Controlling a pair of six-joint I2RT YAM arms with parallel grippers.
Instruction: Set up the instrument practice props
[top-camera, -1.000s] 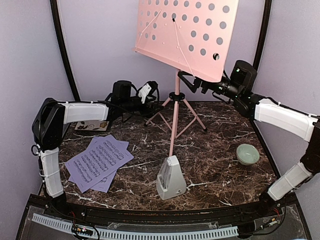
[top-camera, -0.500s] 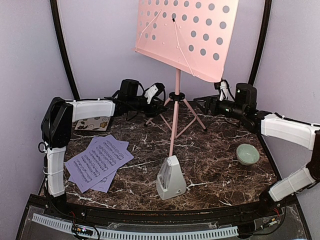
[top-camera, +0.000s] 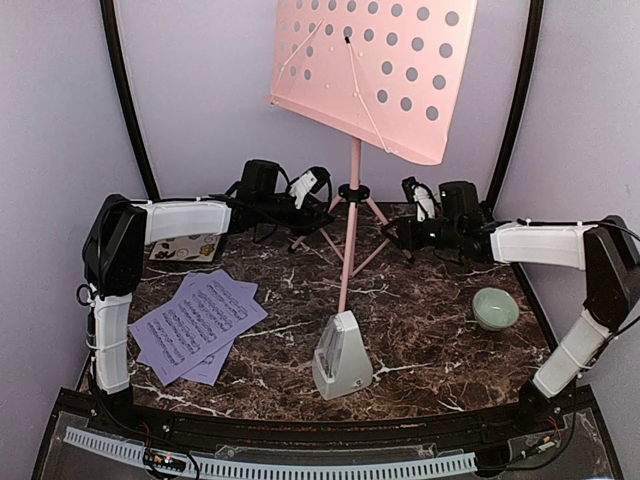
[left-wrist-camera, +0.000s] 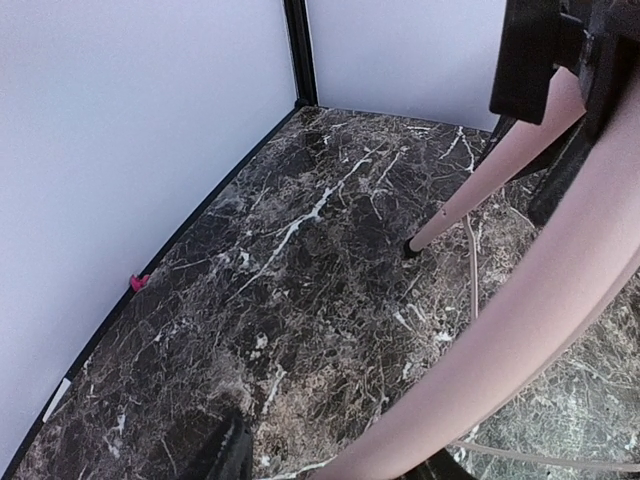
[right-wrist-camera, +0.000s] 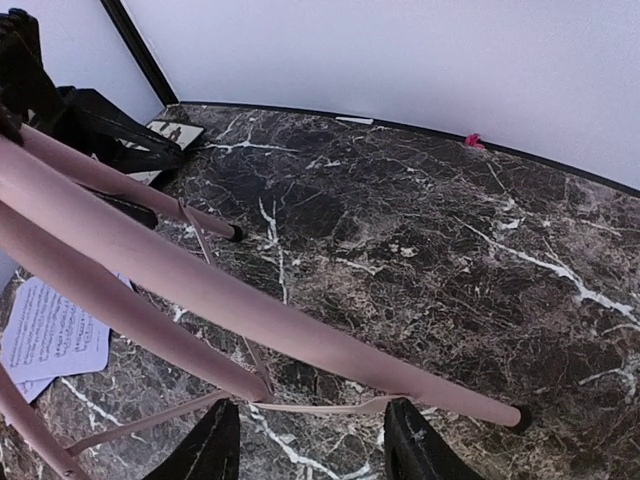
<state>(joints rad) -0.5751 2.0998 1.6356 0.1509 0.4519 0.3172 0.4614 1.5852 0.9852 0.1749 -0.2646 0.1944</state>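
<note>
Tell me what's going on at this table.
Both arms are at the tripod of the pink music stand. The left claw straddles one leg and the right claw nears another; a firm grip isn't visible yet. The sheet-music pages and metronome sit untouched on the marble table.

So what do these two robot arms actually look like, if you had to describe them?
Both are slim and jointed. The left arm and the right arm wear white shells over their long sections, with chunky black housings at the joints. Thin black cables loop near the wrists. Each arm ends in two short black fingers.
</note>
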